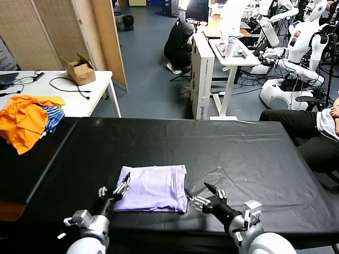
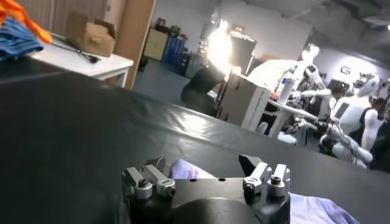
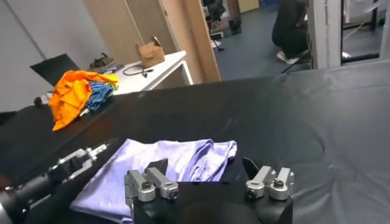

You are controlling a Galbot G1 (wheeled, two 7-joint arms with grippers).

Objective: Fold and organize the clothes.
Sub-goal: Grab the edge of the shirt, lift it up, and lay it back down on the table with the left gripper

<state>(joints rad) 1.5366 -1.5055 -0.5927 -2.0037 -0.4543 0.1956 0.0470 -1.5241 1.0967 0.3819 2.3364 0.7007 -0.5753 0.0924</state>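
Observation:
The lavender T-shirt lies folded into a flat rectangle on the black table, near its front edge. My left gripper is open and empty at the shirt's left edge. My right gripper is open and empty just off the shirt's right front corner. In the left wrist view, a bit of the shirt shows between the open fingers of the gripper. In the right wrist view, the shirt lies ahead of the open gripper, with the left gripper at its left edge.
A heap of orange and blue-striped garments sits at the table's far left. A white table with a cardboard box stands behind it. A seated person is at the right edge. Other robots stand at the back right.

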